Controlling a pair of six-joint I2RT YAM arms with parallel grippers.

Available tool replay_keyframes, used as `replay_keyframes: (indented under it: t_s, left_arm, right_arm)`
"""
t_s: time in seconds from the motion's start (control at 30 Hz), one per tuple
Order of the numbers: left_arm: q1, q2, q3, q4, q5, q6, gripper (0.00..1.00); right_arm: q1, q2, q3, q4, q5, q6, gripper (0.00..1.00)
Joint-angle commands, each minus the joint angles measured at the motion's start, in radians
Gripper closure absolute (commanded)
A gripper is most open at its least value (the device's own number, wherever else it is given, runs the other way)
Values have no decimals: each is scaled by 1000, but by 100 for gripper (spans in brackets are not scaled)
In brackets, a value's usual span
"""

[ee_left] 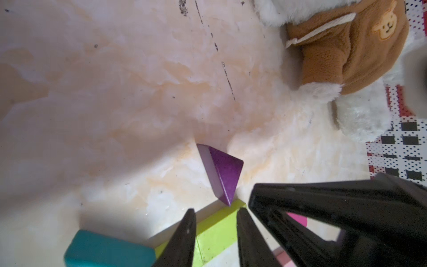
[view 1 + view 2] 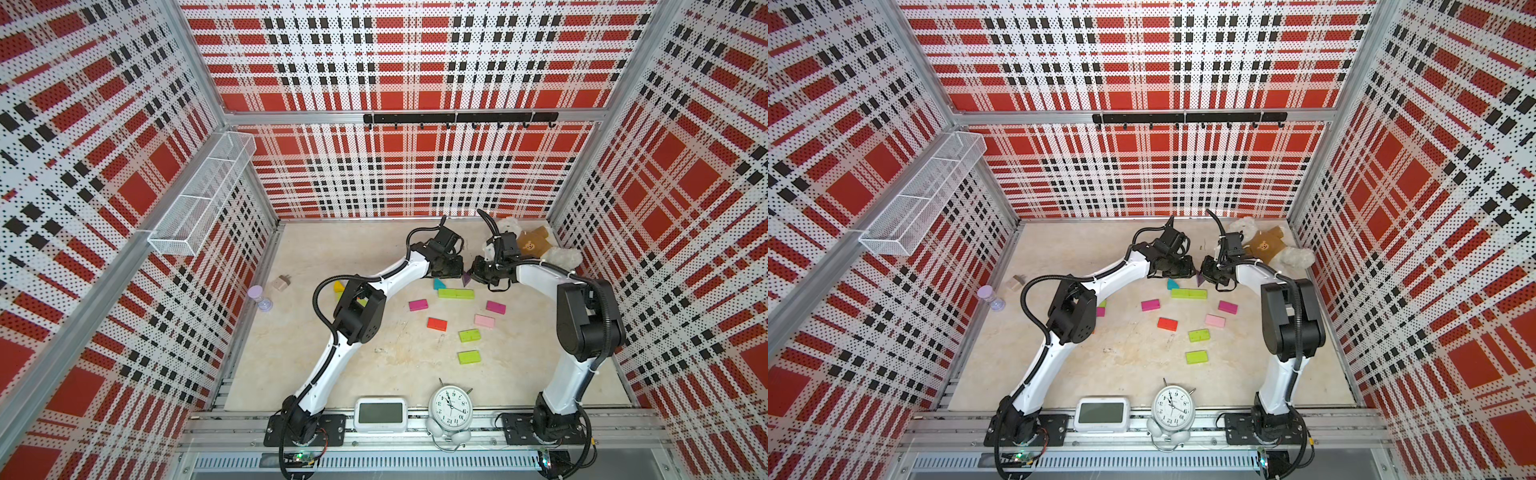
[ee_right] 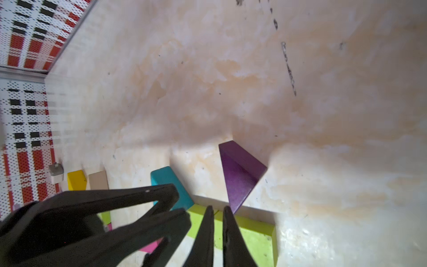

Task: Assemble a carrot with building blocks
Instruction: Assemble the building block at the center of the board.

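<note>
Hovering low over the far middle of the worktop [image 2: 386, 382], the left gripper [image 1: 216, 211] holds its two fingers a little apart with nothing between them. Through the gap the left wrist view shows a long lime strip [image 1: 217, 233], seemingly two lime bricks laid end to end with a seam between. The right gripper [image 3: 218, 208] meets it tip to tip from the opposite side, fingers pressed together to a thin slit and pinching nothing, over the same strip. Whether either gripper touches the strip cannot be told.

Just beyond both tips lies the purple wedge [image 3: 240, 173], one corner at the strip's far edge. The teal wedge [image 3: 171, 182] lies just beside that edge too, toward the robot's left, apart from the purple one.

Closer to the robot's base, loose bricks lie flat and apart from one another: a magenta brick [image 2: 418, 305], a second magenta brick [image 2: 496, 307], a red-orange brick [image 2: 436, 323], a pink brick [image 2: 484, 321], a lime brick [image 2: 469, 335] and, nearest the base, a last lime brick [image 2: 469, 357]. A yellow wedge [image 2: 338, 286] shows beside the left arm's elbow [image 2: 357, 309]; the right wrist view shows a plain wood block [image 3: 98, 181] next to it.

A plush bear [image 2: 536, 245] in a brown top lies in the far right corner behind the right gripper. A lilac hourglass [image 2: 259, 297] and a beige plug [image 2: 281, 283] stand near the left wall, well apart from the bricks.
</note>
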Motion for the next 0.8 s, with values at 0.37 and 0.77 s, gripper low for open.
replay_keyframes:
  t_s: [0.37,0.77]
  left_arm:
    - [-19,138,164,-87,3,-30,73]
    - [-14,193,233,-118,3,-42,74]
  right_arm:
    - [-76,107,134,36,-21,-51,89]
    - [-64,216,167,49,-37,-60,89]
